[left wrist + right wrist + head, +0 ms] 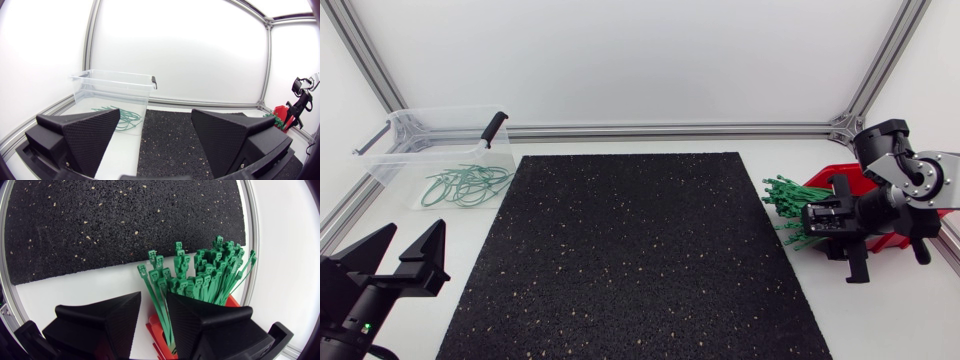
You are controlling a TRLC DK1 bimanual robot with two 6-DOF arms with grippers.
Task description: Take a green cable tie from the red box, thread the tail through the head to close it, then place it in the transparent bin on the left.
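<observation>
Right gripper (810, 218) sits at the table's (890, 320) right edge. Its arm folds in from that side with the wrist bent, fingers aimed toward the black mat (630, 250), over the green cable ties (786, 198) fanning out of the red box (886, 240). Left gripper (411, 238) rests by the front left corner, fingers spread. The transparent bin (390, 150) at the back left corner holds looped ties (465, 185).

From the left wrist, that gripper (155, 117) stands wide apart, with the bin (115, 85) ahead of it beside the mat (200, 135).

From the right wrist, the fingers (115, 315) stand apart. A few tie stems (160, 300) run through the gap unclamped, and the bundle (210, 275) rises from the box (157, 330).
</observation>
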